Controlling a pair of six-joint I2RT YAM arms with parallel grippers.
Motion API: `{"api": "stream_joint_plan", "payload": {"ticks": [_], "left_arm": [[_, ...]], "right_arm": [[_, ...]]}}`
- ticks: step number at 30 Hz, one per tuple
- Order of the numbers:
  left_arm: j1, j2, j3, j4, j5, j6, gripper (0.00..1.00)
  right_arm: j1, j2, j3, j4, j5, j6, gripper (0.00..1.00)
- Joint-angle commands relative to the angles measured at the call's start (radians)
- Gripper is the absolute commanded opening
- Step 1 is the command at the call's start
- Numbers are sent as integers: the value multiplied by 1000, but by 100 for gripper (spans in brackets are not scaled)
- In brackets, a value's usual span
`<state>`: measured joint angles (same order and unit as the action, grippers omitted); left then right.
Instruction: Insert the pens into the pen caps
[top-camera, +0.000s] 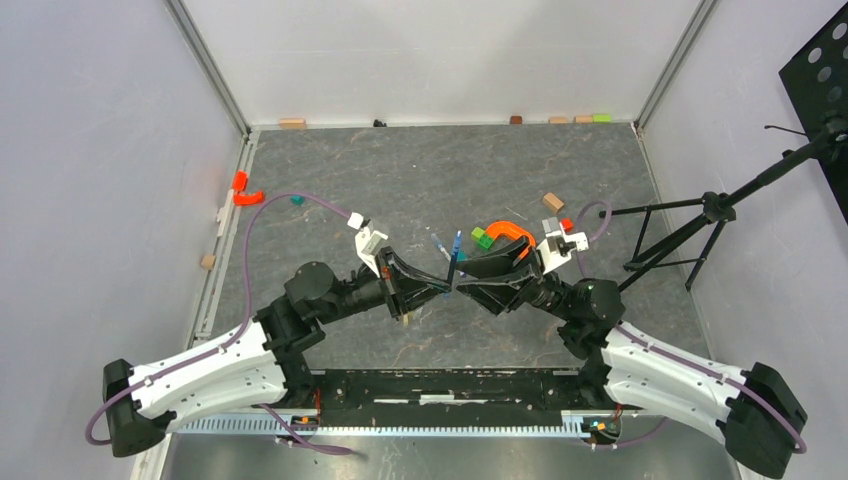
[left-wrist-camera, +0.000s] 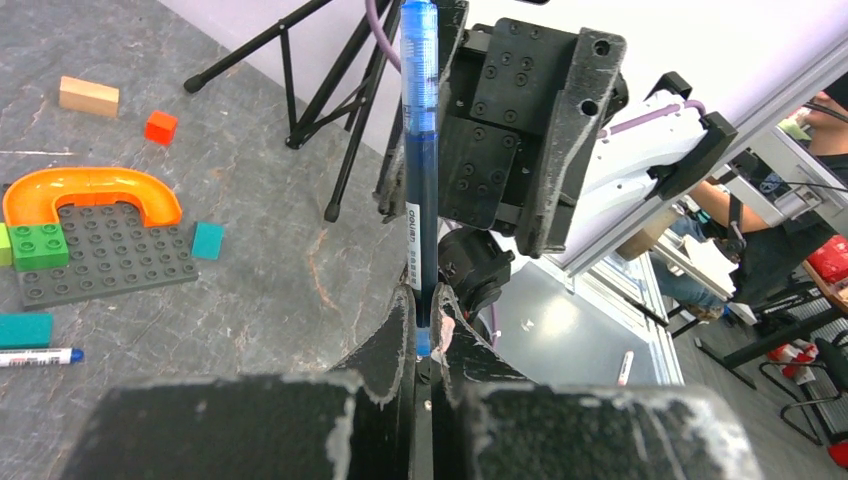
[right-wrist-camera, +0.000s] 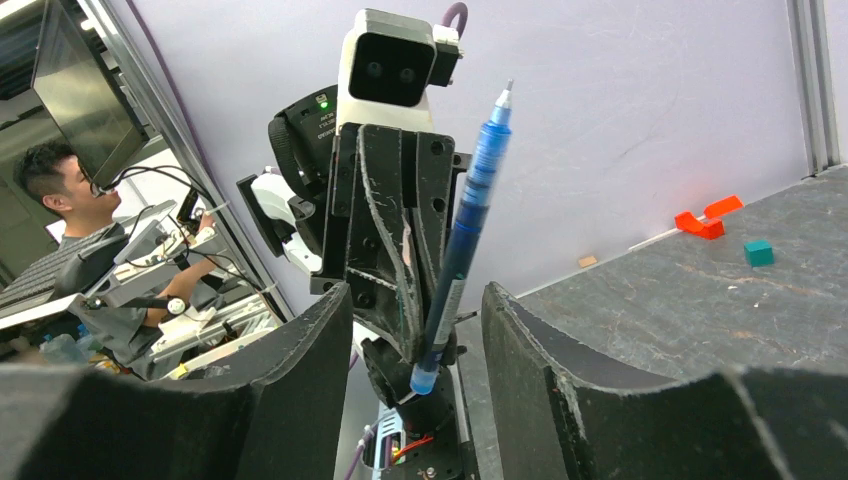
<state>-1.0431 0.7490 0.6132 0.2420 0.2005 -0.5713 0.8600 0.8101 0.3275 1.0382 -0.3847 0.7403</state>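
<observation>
Nearest, in the left wrist view, the left end effector (left-wrist-camera: 425, 318) is seen clenched on the lower end of the blue pen (left-wrist-camera: 420, 150), which is held upright above the tabletop (left-wrist-camera: 280, 270). The right end effector (right-wrist-camera: 418, 300) is released, with its fingers (right-wrist-camera: 310, 370) standing either side of the pen's base (nothing is gripped between them). No pen cap is made out in any view.

A hand-over or regrasp is judged to be in hand. It is best done with the barrel centred between the right fingers before closing, and the left grip kept until the right is firm.

The bare writing tip is shown only by the right wrist view. Farther off, a second pen (left-wrist-camera: 40, 356), white-barrelled and lying near the grey plate (left-wrist-camera: 100, 260), is shown most clearly by the left wrist view.
</observation>
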Motion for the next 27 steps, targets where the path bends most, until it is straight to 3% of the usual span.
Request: {"api": "stream_joint_plan", "payload": {"ticks": [1,16,22,24,26,27], "left_arm": [[-2,-21,-8,82,33,21,2],[-2,26,2,109,82,30,2],[-2,24,3,111,75,34,2],[-3,23,4,111,72,37,2],[-2,24,5,111,64,37,2],[-2,23,6,109,60,37,2]], "right_arm": [[1,19,51,66,-3,12,54],[36,105,90,126,-28,28,35],[49,123,94,125,-29,23,22],[56,128,94,122,-28,19,15],[62,131,96,117,-30,13,0],[64,130,97,109,-30,10,0]]}}
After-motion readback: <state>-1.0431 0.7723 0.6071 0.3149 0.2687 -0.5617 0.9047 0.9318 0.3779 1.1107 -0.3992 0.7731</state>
